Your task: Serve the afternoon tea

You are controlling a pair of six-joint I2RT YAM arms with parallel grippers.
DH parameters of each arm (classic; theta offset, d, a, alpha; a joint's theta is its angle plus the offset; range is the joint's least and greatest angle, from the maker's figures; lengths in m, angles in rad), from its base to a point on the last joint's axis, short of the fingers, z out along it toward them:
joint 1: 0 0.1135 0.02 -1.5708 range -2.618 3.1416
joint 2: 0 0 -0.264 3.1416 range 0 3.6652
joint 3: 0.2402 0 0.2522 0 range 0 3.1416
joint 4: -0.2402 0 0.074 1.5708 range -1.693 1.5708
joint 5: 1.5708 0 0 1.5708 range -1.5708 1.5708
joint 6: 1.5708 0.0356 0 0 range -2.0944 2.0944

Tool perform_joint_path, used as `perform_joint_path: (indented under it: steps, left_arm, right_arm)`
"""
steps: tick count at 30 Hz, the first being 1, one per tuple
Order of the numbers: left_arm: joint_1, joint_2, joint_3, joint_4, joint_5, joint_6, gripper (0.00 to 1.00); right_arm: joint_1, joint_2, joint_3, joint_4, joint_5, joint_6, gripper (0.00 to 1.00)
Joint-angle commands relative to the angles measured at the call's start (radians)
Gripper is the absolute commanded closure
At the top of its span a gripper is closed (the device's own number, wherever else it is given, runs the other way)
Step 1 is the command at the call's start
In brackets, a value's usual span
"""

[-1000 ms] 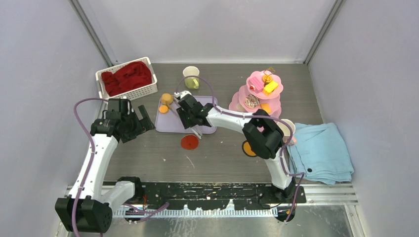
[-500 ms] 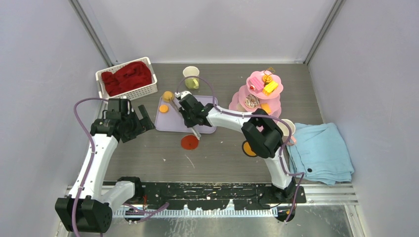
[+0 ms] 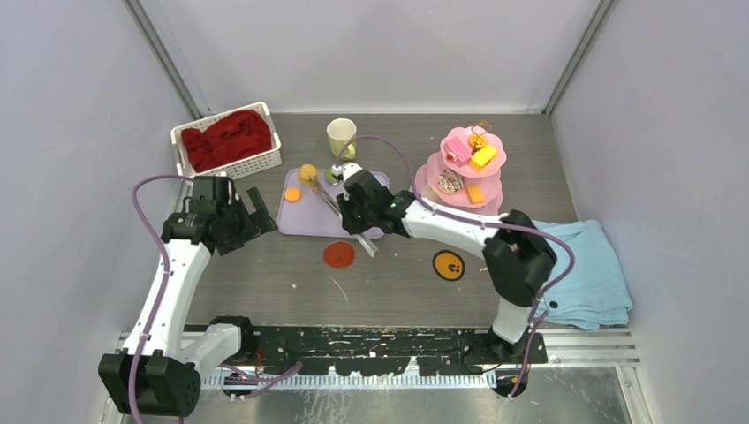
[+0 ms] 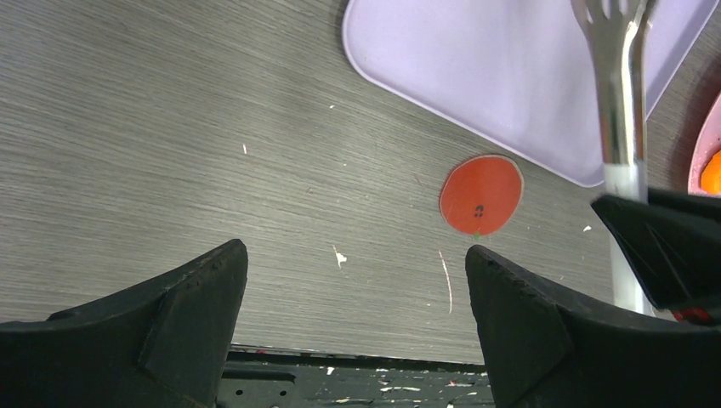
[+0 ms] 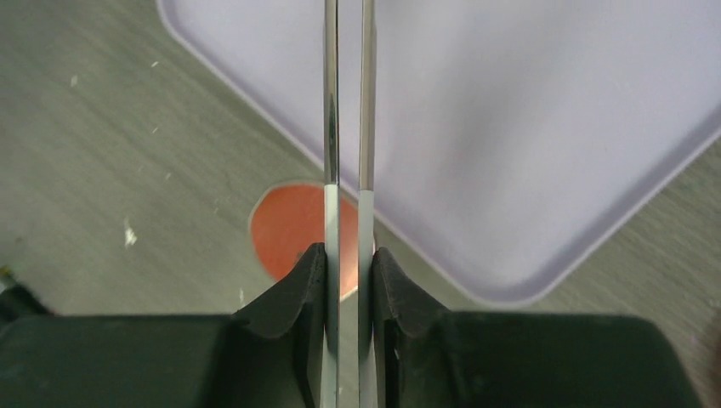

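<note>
Right claw (image 5: 349, 265) pinches metal tongs (image 5: 349, 102) shut, reaching ahead over the lavender tray (image 5: 527, 127); a red disc (image 5: 285, 225) lies beneath. Left claw (image 4: 353, 255) hangs spread above the surface (image 4: 170, 127).

Basket (image 3: 228, 140) back left; mug (image 3: 341, 137) behind tray (image 3: 300, 219); 3-tier stand (image 3: 468, 168) right of tray; sweet (image 3: 292, 194) seemingly on tray.

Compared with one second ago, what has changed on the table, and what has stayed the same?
The right gripper closed its jaws, squeezing the tongs shut, and moved slightly right. Its elbow swung right, fully uncovering the orange disc. The yellow pastry shifted slightly right. The left gripper, open, the red disc and the pink stand stayed put.
</note>
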Motion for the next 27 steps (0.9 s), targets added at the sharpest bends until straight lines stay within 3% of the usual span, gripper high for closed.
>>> perform_joint_path:
  steps: [1, 13, 18, 27]
  left_arm:
    - [0.007, -0.018, 0.014, 0.039, 0.019, -0.005, 0.02]
    - [0.007, -0.036, 0.010, 0.052, 0.056, -0.022, 0.02]
    - [0.007, -0.058, 0.002, 0.045, 0.062, -0.030, 0.02]
    - [0.007, -0.100, 0.011, 0.027, 0.071, -0.036, 0.02]
  right_arm:
    - [-0.002, -0.191, -0.088, 0.049, -0.074, 0.037, 0.99]
    - [-0.002, -0.596, -0.405, -0.194, 0.098, 0.173, 0.99]
    - [-0.013, -0.670, -0.446, -0.292, 0.282, 0.244, 1.00]
    - [-0.135, -0.768, -0.522, -0.290, 0.271, 0.288, 0.99]
